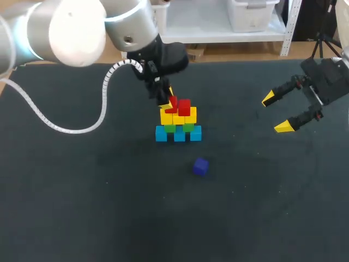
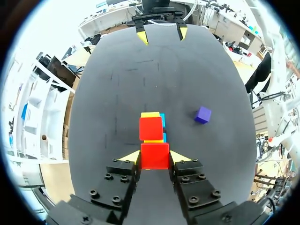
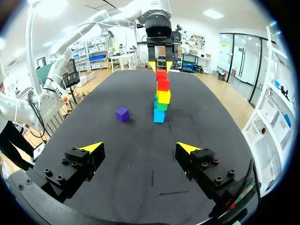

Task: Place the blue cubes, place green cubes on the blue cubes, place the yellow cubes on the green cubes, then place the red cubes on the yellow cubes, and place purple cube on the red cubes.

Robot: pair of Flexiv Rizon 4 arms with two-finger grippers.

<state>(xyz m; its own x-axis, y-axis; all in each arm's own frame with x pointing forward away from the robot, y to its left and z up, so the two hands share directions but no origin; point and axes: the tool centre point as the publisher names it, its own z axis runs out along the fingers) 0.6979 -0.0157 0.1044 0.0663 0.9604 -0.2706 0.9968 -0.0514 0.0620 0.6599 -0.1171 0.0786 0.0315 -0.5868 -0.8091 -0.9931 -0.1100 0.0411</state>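
Red cube (image 2: 154, 151), likely light and rigid, pinched on opposite flat faces by the left gripper (image 2: 154, 158); right gripper (image 3: 140, 148) gapes wide.

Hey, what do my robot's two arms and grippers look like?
The left arm is rounded silver-white with a white coiled cable. Left gripper and right gripper are black, bolted blocks with pointed yellow tips.

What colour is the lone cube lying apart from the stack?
The small cube is purple; left wrist view.
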